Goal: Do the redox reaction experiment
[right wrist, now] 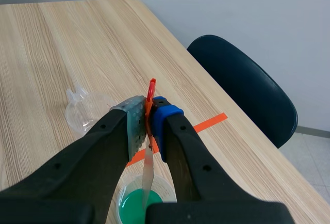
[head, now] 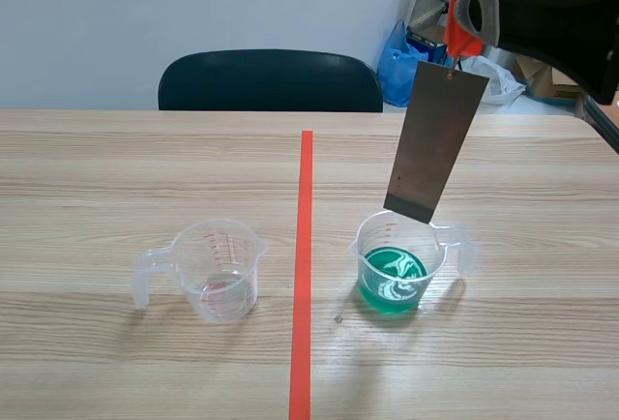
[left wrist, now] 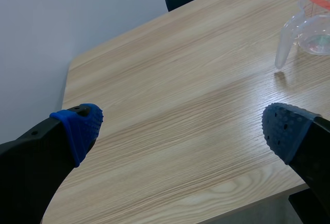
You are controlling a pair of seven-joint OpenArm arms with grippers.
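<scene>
A grey metal strip point(head: 434, 142) hangs from an orange-red clip point(head: 466, 9) held by my right gripper point(head: 462, 14), which is raised at the right. The strip's lower end is just above the rim of a clear beaker of green liquid point(head: 395, 278). In the right wrist view the gripper point(right wrist: 148, 122) is shut on the clip point(right wrist: 150, 94), with the strip point(right wrist: 148, 175) edge-on over the green beaker point(right wrist: 135, 201). A second clear beaker point(head: 217, 270), nearly empty with red markings, stands left of the tape line. My left gripper point(left wrist: 180, 126) is open over bare table, apart from that beaker point(left wrist: 309, 25).
An orange-red tape line point(head: 304, 265) runs down the table's middle. A dark chair point(head: 270, 80) stands behind the far edge. Bags and boxes point(head: 406, 57) sit at the back right. The table's edge point(left wrist: 72, 74) lies close to my left gripper.
</scene>
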